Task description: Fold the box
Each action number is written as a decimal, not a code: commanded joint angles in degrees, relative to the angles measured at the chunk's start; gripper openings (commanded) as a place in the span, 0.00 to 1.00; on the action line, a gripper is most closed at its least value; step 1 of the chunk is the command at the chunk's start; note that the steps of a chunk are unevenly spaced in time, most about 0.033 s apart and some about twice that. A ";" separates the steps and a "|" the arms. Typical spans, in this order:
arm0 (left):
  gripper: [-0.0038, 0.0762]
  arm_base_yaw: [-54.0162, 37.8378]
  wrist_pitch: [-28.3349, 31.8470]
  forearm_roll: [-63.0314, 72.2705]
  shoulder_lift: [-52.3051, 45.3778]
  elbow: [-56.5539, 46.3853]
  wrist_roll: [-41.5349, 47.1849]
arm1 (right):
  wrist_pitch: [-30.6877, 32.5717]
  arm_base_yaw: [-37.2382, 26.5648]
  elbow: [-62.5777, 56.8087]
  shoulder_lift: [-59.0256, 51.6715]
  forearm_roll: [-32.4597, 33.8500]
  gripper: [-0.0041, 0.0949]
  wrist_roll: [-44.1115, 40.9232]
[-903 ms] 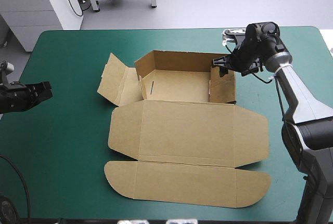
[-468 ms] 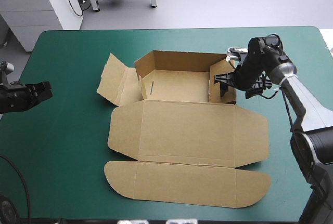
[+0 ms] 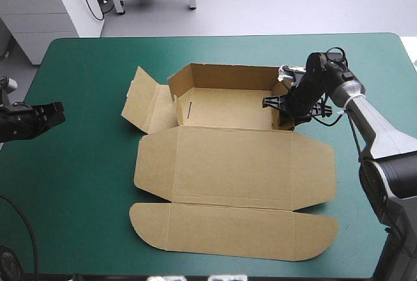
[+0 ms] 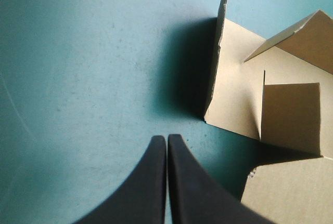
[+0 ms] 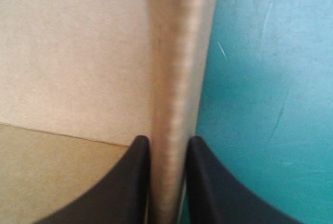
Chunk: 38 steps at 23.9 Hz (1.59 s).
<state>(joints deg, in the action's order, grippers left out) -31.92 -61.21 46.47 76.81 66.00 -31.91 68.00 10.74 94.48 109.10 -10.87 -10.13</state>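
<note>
Clamping the right gripper on the raised right wall of the box, with one black finger inside the tray and the other outside, over the teal-green cover. Pinching that brown wall upright in the narrow gap between the two fingers, as seen in the right wrist view.

Holding the left gripper near the left edge of the table, well apart from the box. Pressing its black fingers together into one point above bare cover, with the left flap standing tilted ahead of it and off to one side.

Resting the box around the middle of the table, with the tray part toward the far edge. Standing the back wall up, and splaying the left flap outward and partly raised. Laying the lid flat toward the near edge, with its rounded flap flat as well and close to that edge.
</note>
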 commanded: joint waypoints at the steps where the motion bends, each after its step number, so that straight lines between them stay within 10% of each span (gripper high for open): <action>1: 0.04 -0.05 1.19 3.14 -1.86 1.51 -0.12 | 0.06 0.07 1.26 -3.05 -0.96 0.04 3.29; 25: 0.04 2.46 3.32 11.62 8.11 1.51 0.09 | 3.68 -7.48 1.26 -23.95 -12.92 0.04 21.10; 38: 0.04 27.78 12.39 14.23 11.62 -2.11 3.90 | 3.58 -7.30 1.26 -22.60 -12.20 0.04 23.02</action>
<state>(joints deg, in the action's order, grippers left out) -5.98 -51.13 55.17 91.55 62.57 -28.71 71.11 3.75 94.04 88.37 -22.91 12.95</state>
